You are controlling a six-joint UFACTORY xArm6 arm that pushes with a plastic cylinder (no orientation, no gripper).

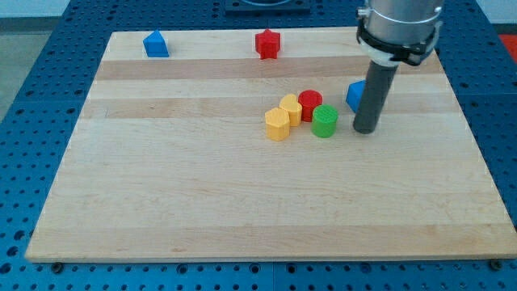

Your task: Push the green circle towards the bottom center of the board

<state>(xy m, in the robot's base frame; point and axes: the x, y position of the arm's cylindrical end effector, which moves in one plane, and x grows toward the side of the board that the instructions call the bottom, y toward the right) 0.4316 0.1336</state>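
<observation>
The green circle (325, 121) stands near the board's middle, a little to the view's right. It touches a red circle (310, 103) just above it to the left. My tip (365, 130) rests on the board a short way to the right of the green circle, not touching it. The rod stands upright and hides part of a blue block (355, 94) behind it.
Two yellow blocks (277, 124) (291, 108) sit left of the green circle, touching each other. A blue block (156, 44) lies at the top left and a red block (267, 44) at the top centre. The wooden board (202, 202) ends at blue pegboard.
</observation>
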